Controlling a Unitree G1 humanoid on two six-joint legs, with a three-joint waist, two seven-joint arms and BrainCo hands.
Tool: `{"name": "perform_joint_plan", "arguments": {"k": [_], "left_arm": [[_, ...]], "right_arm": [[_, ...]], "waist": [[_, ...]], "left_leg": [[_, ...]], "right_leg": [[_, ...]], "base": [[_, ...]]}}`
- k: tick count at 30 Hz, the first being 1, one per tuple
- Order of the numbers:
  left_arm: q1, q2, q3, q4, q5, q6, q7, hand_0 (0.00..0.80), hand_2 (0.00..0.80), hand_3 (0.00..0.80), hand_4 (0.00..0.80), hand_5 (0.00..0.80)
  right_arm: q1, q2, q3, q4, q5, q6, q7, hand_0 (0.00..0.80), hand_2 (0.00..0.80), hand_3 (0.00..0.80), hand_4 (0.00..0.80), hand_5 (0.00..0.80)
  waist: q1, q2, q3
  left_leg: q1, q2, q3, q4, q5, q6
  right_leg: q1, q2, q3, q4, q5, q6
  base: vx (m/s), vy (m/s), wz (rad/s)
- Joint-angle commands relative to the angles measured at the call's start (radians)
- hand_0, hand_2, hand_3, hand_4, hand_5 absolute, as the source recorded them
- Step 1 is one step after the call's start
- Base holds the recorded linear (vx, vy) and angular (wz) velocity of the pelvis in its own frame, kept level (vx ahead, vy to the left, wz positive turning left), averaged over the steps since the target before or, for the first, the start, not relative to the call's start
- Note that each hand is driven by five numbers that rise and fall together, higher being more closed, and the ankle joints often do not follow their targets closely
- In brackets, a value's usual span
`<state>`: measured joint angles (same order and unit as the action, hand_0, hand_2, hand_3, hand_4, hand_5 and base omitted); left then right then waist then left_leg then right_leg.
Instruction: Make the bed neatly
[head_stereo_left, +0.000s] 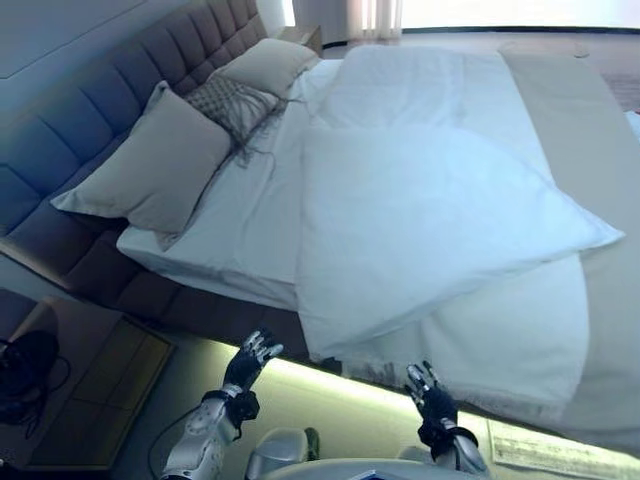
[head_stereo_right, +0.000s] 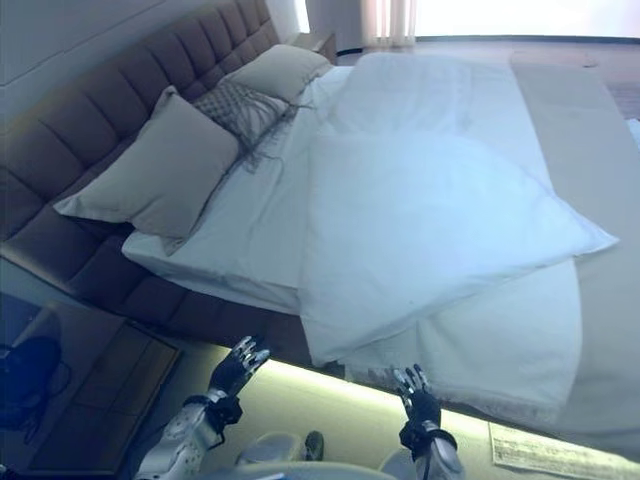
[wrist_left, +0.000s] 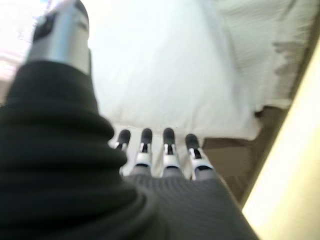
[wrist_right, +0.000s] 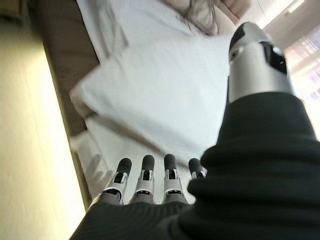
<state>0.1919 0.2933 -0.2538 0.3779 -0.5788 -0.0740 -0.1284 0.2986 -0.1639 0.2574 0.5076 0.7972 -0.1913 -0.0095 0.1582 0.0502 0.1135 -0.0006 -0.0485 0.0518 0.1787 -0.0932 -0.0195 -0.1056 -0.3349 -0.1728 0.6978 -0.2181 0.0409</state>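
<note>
The bed (head_stereo_left: 250, 225) is covered by a white duvet (head_stereo_left: 430, 215) laid askew; the left hand (head_stereo_left: 250, 362) and right hand (head_stereo_left: 428, 392) are held before it, fingers straight, nothing grasped.

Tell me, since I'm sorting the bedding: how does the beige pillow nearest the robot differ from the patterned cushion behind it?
The beige pillow is plain and larger; the patterned cushion is smaller and has a dark criss-cross pattern. The beige pillow overlaps the patterned cushion's front, partly hiding it. Both lean against the tufted headboard.
</note>
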Motion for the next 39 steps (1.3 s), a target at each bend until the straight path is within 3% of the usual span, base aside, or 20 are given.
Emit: {"name": "perform_joint_plan", "arguments": {"k": [1, 5, 6, 7, 8, 10, 15, 18, 21, 26, 29, 31, 34, 39], "left_arm": [[0.020, 0.052, 0.006, -0.062, 0.013, -0.039, 0.012, 0.000, 0.000, 0.000, 0.000, 0.000], [-0.022, 0.044, 0.002, -0.043, 0.003, -0.035, 0.059, 0.000, 0.000, 0.000, 0.000, 0.000], [-0.036, 0.046, 0.000, -0.029, -0.007, -0.043, 0.064, 0.000, 0.000, 0.000, 0.000, 0.000], [-0.043, 0.045, -0.001, -0.027, -0.009, -0.048, 0.064, 0.000, 0.000, 0.000, 0.000, 0.000], [-0.046, 0.044, 0.001, -0.024, -0.010, -0.051, 0.061, 0.000, 0.000, 0.000, 0.000, 0.000], [-0.035, 0.042, 0.008, -0.031, -0.012, -0.059, 0.058, 0.000, 0.000, 0.000, 0.000, 0.000], [0.021, 0.036, 0.043, -0.041, 0.014, -0.082, 0.026, 0.000, 0.000, 0.000, 0.000, 0.000], [0.039, 0.030, 0.054, -0.050, 0.029, -0.081, 0.021, 0.000, 0.000, 0.000, 0.000, 0.000], [0.036, 0.024, 0.057, -0.038, 0.010, -0.073, 0.028, 0.000, 0.000, 0.000, 0.000, 0.000], [-0.001, 0.025, 0.029, -0.036, 0.007, -0.066, -0.008, 0.000, 0.000, 0.000, 0.000, 0.000], [-0.015, 0.016, 0.001, -0.046, 0.002, -0.057, 0.015, 0.000, 0.000, 0.000, 0.000, 0.000], [-0.016, 0.014, -0.016, -0.048, 0.012, -0.059, 0.015, 0.000, 0.000, 0.000, 0.000, 0.000], [-0.019, 0.013, -0.022, -0.051, 0.009, -0.078, 0.035, 0.000, 0.000, 0.000, 0.000, 0.000], [-0.032, -0.007, -0.008, -0.005, -0.020, -0.087, 0.050, 0.000, 0.000, 0.000, 0.000, 0.000]], "right_arm": [[0.026, 0.005, -0.007, -0.086, -0.010, -0.062, 0.010, 0.000, 0.000, 0.000, 0.000, 0.000], [-0.015, -0.012, -0.002, -0.047, 0.018, -0.073, 0.027, 0.000, 0.000, 0.000, 0.000, 0.000], [-0.041, -0.017, -0.008, -0.026, 0.027, -0.070, 0.038, 0.000, 0.000, 0.000, 0.000, 0.000], [-0.059, -0.023, -0.014, -0.012, 0.033, -0.068, 0.047, 0.000, 0.000, 0.000, 0.000, 0.000], [-0.073, -0.027, -0.019, -0.001, 0.035, -0.065, 0.053, 0.000, 0.000, 0.000, 0.000, 0.000], [-0.103, -0.033, -0.031, 0.028, 0.042, -0.059, 0.064, 0.000, 0.000, 0.000, 0.000, 0.000], [-0.094, -0.020, -0.042, 0.056, 0.050, -0.062, 0.101, 0.000, 0.000, 0.000, 0.000, 0.000], [-0.085, -0.011, -0.045, 0.079, 0.052, -0.072, 0.126, 0.000, 0.000, 0.000, 0.000, 0.000], [-0.091, -0.010, -0.044, 0.086, 0.053, -0.076, 0.126, 0.000, 0.000, 0.000, 0.000, 0.000], [-0.115, -0.038, -0.048, 0.100, 0.077, -0.076, 0.123, 0.000, 0.000, 0.000, 0.000, 0.000], [-0.137, -0.067, -0.049, 0.120, 0.071, -0.062, 0.128, 0.000, 0.000, 0.000, 0.000, 0.000], [-0.139, -0.083, -0.051, 0.117, 0.084, -0.048, 0.116, 0.000, 0.000, 0.000, 0.000, 0.000], [-0.155, -0.085, -0.040, 0.112, 0.080, -0.032, 0.107, 0.000, 0.000, 0.000, 0.000, 0.000], [-0.165, -0.084, -0.006, 0.069, 0.040, -0.007, 0.070, 0.000, 0.000, 0.000, 0.000, 0.000]], "waist": [[0.028, -0.006, -0.055], [0.011, -0.020, -0.024], [-0.003, -0.041, -0.011], [-0.015, -0.053, -0.006], [-0.021, -0.054, 0.001], [-0.035, -0.081, 0.013], [-0.023, -0.100, 0.009], [-0.015, -0.107, -0.006], [-0.021, -0.105, -0.020], [-0.041, -0.087, -0.034], [-0.041, -0.083, -0.025], [-0.038, -0.079, -0.015], [-0.023, -0.064, -0.001], [0.011, -0.007, 0.008]], "left_leg": [[-0.070, -0.057, -0.031, -0.060, 0.123, 0.127], [-0.052, -0.063, -0.038, -0.044, 0.105, 0.115], [-0.033, -0.077, -0.040, -0.044, 0.083, 0.110], [-0.019, -0.087, -0.045, -0.050, 0.066, 0.109], [-0.005, -0.087, -0.047, -0.053, 0.051, 0.107], [0.030, -0.113, -0.056, -0.061, 0.005, 0.114], [0.072, -0.108, -0.058, -0.059, -0.047, 0.118], [0.088, -0.101, -0.065, -0.025, -0.072, 0.116], [0.090, -0.077, -0.060, 0.030, -0.053, 0.101], [0.051, -0.039, -0.047, 0.179, 0.090, 0.041], [-0.012, -0.041, -0.019, 0.302, 0.151, 0.008], [-0.075, -0.011, -0.021, 0.333, 0.212, -0.015], [-0.110, 0.037, -0.032, 0.220, 0.250, -0.024], [-0.165, 0.143, -0.043, -0.104, 0.410, -0.094]], "right_leg": [[0.050, -0.029, 0.011, 0.143, 0.243, 0.070], [-0.009, 0.031, -0.031, -0.129, 0.246, 0.054], [-0.033, 0.056, -0.044, -0.310, 0.295, 0.068], [-0.064, 0.067, -0.043, -0.405, 0.333, 0.079], [-0.075, 0.076, -0.040, -0.444, 0.346, 0.084], [-0.117, 0.081, -0.025, -0.585, 0.457, 0.129], [-0.137, 0.089, -0.040, -0.664, 0.516, 0.152], [-0.111, 0.104, -0.045, -0.652, 0.488, 0.148], [-0.088, 0.122, -0.049, -0.618, 0.458, 0.127], [-0.037, 0.187, -0.078, -0.600, 0.375, 0.073], [-0.006, 0.191, -0.103, -0.598, 0.343, 0.043], [0.035, 0.201, -0.112, -0.610, 0.320, 0.024], [0.074, 0.228, -0.113, -0.627, 0.290, 0.018], [0.123, 0.264, -0.118, -0.642, 0.231, 0.009]], "base": [[0.223, 0.015, 0.06], [0.198, -0.139, -0.09], [0.227, -0.226, -0.34], [0.228, -0.215, -0.55], [0.241, -0.173, -0.64], [0.259, -0.156, -0.34], [0.277, -0.197, 0.17], [0.299, -0.274, 0.02], [0.263, -0.305, 0.15], [0.167, -0.254, 0.27], [0.111, -0.202, 0.22], [0.102, -0.119, 0.09], [0.114, 0.006, -0.10], [0.192, 0.159, 0.25]]}}
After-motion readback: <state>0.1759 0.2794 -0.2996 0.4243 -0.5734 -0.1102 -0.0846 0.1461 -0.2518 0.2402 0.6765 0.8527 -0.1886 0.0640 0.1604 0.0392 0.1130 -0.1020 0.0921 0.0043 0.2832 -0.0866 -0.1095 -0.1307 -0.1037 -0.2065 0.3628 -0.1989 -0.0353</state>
